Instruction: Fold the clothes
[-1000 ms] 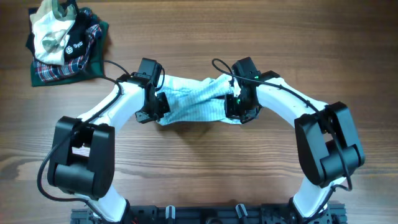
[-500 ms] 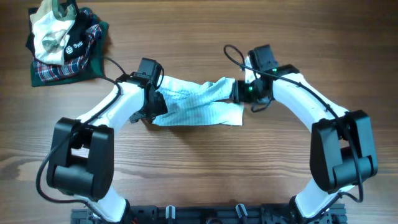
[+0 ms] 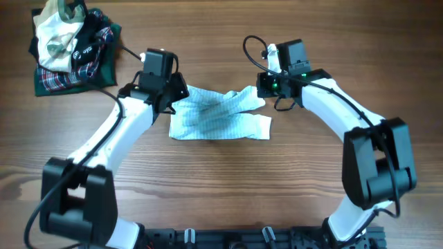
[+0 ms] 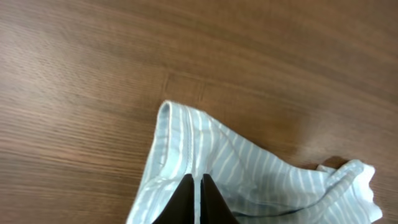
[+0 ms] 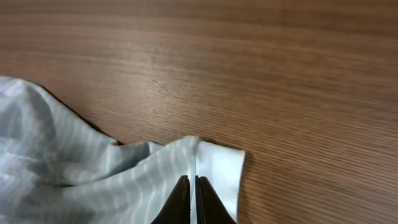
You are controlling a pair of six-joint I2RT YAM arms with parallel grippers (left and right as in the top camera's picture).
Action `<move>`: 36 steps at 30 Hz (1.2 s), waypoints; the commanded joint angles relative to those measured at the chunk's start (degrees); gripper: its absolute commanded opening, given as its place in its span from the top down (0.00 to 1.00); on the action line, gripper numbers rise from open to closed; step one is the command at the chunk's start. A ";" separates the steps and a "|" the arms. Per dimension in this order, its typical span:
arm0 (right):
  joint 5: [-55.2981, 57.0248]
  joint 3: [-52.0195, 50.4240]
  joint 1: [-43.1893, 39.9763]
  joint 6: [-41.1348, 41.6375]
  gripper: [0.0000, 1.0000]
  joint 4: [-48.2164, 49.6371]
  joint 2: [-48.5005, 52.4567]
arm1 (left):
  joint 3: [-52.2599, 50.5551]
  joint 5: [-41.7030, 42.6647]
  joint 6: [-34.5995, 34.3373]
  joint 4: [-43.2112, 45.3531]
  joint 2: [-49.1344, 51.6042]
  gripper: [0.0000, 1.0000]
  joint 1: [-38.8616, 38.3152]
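The clothes (image 3: pixel 218 119), a small pale blue-and-white striped garment, lie rumpled on the wooden table between my two arms. My left gripper (image 3: pixel 174 99) is at the garment's far left corner. In the left wrist view its fingers (image 4: pixel 197 180) are shut on nothing, above the cloth (image 4: pixel 249 168). My right gripper (image 3: pixel 263 90) is at the far right corner. In the right wrist view its fingers (image 5: pixel 189 180) are shut on nothing, above the cloth (image 5: pixel 93 168). The cloth's far edge runs between the two grippers.
A pile of other clothing (image 3: pixel 69 45) lies at the far left corner: a dark green-and-red plaid cloth, a black garment with a white logo and a cream piece. Bare wooden table (image 3: pixel 221 180) surrounds the garment.
Both grippers have moved away from me toward the far side. The garment lies about as wide and rumpled as before.
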 commanded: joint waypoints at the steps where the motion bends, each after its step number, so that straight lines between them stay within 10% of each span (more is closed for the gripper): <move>1: -2.71 0.85 0.37 0.42 0.96 0.44 3.34 | 0.37 3.37 -1.60 1.60 5.16 0.96 0.13; 30: 16.44 0.81 0.74 5.44 0.94 2.10 8.31 | 0.37 -6.03 -2.71 10.45 13.94 0.96 -2.80; 36: 11.04 1.22 0.74 1.70 0.39 2.32 7.80 | 0.39 -9.20 -2.62 11.28 13.86 0.96 -2.29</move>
